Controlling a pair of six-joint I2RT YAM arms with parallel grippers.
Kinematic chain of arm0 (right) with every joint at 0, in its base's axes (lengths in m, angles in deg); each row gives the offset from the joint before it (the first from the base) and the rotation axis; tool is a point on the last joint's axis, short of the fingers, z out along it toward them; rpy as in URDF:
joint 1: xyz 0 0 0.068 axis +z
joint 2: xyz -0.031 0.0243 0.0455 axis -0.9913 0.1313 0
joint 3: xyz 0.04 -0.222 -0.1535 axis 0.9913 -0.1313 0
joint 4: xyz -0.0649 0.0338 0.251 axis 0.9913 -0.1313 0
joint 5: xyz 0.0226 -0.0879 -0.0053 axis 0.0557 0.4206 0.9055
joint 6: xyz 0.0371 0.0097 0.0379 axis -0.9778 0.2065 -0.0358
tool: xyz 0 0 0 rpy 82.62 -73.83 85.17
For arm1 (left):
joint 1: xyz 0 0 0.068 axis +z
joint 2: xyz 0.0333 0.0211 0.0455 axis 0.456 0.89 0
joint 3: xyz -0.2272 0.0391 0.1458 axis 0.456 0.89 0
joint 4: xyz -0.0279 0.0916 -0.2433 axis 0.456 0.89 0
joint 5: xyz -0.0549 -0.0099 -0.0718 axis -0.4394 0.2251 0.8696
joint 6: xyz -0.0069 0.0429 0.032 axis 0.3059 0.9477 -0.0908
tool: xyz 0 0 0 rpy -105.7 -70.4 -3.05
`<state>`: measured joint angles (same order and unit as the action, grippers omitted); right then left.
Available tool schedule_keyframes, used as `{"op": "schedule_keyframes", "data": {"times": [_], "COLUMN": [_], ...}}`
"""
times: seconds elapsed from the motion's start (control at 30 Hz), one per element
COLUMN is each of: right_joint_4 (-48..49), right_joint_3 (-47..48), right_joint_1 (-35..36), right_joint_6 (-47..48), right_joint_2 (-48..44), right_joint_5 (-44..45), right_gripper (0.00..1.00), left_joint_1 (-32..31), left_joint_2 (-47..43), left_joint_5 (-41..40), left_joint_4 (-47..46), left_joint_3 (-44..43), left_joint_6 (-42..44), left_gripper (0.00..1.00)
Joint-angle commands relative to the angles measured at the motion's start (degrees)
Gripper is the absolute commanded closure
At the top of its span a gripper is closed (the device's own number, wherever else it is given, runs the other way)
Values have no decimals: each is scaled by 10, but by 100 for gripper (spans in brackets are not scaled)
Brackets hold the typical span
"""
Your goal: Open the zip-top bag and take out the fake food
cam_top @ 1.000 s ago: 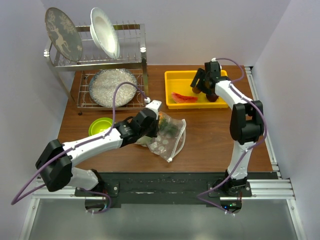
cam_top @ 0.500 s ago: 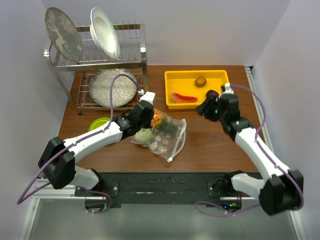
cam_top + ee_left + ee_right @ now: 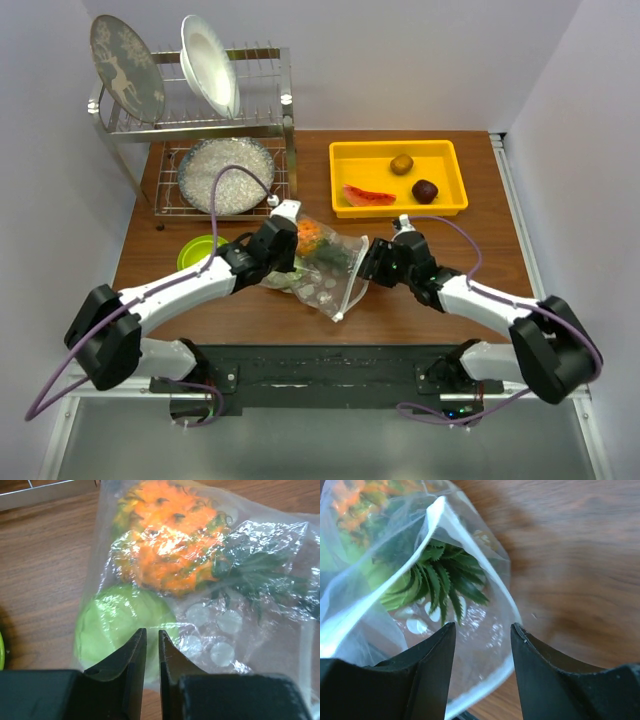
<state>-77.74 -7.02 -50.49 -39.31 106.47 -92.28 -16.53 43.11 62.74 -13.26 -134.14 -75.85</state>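
The zip-top bag [image 3: 335, 282] lies mid-table, its mouth open toward the right. Inside it are the orange pineapple [image 3: 310, 236] and the green round fruit [image 3: 115, 620]. My left gripper [image 3: 289, 262] is shut above the bag's left part, its jaws almost touching with nothing between them. My right gripper [image 3: 366, 264] is open at the bag's mouth, its jaws on either side of the lower rim [image 3: 482, 630]. The pineapple's green leaves [image 3: 440, 575] show just inside. The watermelon slice [image 3: 368, 195], kiwi [image 3: 401, 163] and dark ball [image 3: 425, 190] lie in the yellow tray [image 3: 400, 148].
A metal dish rack [image 3: 200, 125] with two upright plates and a flat glass plate stands at the back left. A lime-green bowl [image 3: 198, 250] sits just left of my left arm. Walls close in on both sides.
My right arm left the dark ball in the yellow tray and swung down to the bag's mouth. My left gripper shifted slightly above the bag's left part.
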Motion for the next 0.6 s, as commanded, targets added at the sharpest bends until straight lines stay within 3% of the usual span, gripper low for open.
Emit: {"op": "schedule_keyframes", "data": {"times": [0.0, 0.23, 0.4, 0.57], "right_joint_4": [137, 210, 287, 301], "right_joint_3": [15, 11, -35, -35], "right_joint_1": [18, 40, 55, 65], "right_joint_6": [-49, -101, -126, -127], "right_joint_2": [48, 101, 78, 77], "right_joint_5": [17, 56, 110, 142], "right_gripper": [47, 45, 44, 42], "left_joint_1": [1, 1, 1, 1], "left_joint_2": [-39, -34, -18, -17], "left_joint_5": [12, 1, 4, 3], "left_joint_4": [-14, -34, -48, -51], "left_joint_3": [17, 54, 68, 69], "left_joint_6": [-18, -23, -25, -21], "left_gripper": [78, 77, 85, 88]}}
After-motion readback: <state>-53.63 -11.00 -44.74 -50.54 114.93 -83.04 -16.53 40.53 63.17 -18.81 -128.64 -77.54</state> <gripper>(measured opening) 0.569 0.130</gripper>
